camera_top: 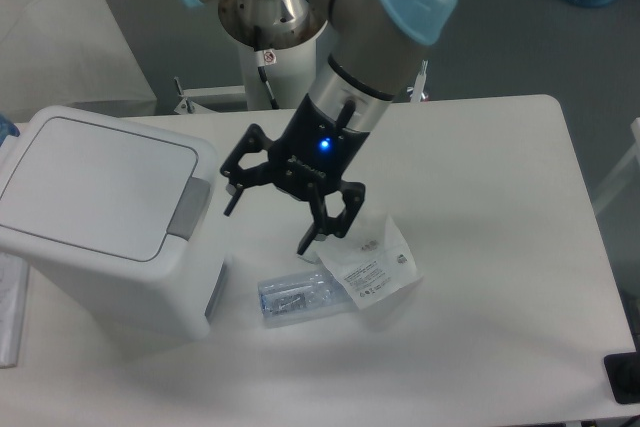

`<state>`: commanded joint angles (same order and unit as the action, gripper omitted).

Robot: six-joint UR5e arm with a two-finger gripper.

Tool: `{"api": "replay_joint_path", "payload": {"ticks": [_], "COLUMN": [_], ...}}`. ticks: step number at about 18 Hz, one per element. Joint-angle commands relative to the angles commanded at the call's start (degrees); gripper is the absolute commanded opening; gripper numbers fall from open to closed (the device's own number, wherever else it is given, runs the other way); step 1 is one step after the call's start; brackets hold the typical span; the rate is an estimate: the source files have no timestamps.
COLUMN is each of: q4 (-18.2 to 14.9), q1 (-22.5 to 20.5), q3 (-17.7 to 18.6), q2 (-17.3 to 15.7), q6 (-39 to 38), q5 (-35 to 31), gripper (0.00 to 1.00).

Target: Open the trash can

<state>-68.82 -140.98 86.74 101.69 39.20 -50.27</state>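
While its lid lay flat and closed, the trash can [105,222] stood at the left end of the white table [500,247], its grey push button [189,210] set into the lid edge that faced the arm. That placement looked deliberate: the button sat on the side nearest the robot, where a downward press could reach it without crossing the lid. The gripper [268,222] hung just to the right of the bin, its two black fingers spread wide and holding nothing, one fingertip [230,209] near the button but apparently not touching it, the other [305,244] pointing down toward the table. The wrist was tilted, which brought one finger closest to the bin and suggested a poke with one fingertip, not a grasp. A clear plastic packet [295,294] and a white printed label bag [372,265] lay on the table just below the gripper, beside the foot of the bin, apart from both fingers. Judged from this view, the opening had not yet been made; the press on the button remained to be done.
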Motion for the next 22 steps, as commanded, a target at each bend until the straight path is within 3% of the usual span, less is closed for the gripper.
{"api": "replay_joint_path", "payload": {"ticks": [4, 22], "q4": [1.6, 1.7], "q1": [0.4, 1.6], "q3": [1.5, 1.4], "q2": [-0.1, -0.4], "q6": [0.0, -3.5], "q5": [-0.1, -0.2], "gripper": [1.0, 1.0]}}
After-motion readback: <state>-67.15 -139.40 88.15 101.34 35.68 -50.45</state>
